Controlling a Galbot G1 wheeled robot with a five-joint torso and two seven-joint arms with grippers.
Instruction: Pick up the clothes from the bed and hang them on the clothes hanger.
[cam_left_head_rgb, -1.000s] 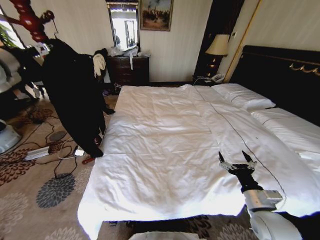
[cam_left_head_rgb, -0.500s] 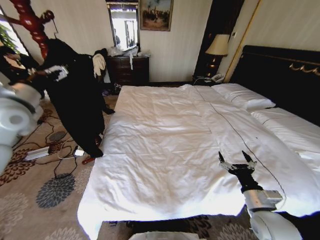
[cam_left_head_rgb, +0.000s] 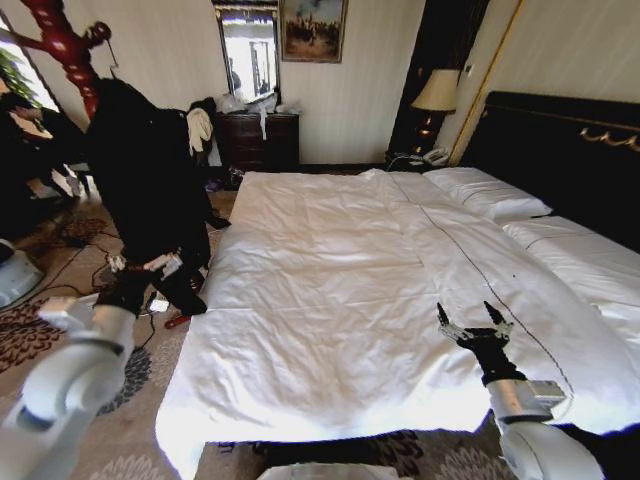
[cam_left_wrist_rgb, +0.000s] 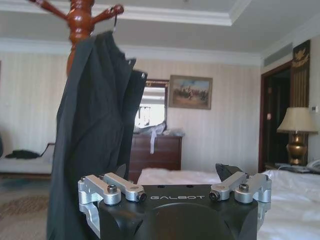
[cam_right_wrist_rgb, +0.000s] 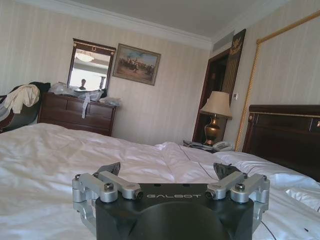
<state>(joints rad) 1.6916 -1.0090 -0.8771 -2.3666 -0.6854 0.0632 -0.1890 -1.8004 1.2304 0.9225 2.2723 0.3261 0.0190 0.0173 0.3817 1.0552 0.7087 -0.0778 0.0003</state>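
From the head view, the clothes (cam_left_head_rgb: 150, 180) hung at the far left from the coat stand (cam_left_head_rgb: 65, 45), clear of the bed (cam_left_head_rgb: 330, 290), whose white sheets lay bare, so the task looked all but done; the left gripper (cam_left_head_rgb: 140, 272) hovered low, near the hem, fingers spread and holding nothing, and the right gripper (cam_left_head_rgb: 475, 322) sat spread over the bed's near right corner. From the left wrist view, the clothes (cam_left_wrist_rgb: 95, 130) draped from a peg of the stand by a thin wire hook (cam_left_wrist_rgb: 116, 20), the clothes hanger itself hidden under the fabric. From the right wrist view, only white bedding (cam_right_wrist_rgb: 75, 155) lay beyond the open fingers.

The clothes (cam_left_head_rgb: 145, 190) hung on the coat stand (cam_left_head_rgb: 65, 45) left of the bed (cam_left_head_rgb: 330, 290), with the dresser (cam_left_head_rgb: 258, 140) behind
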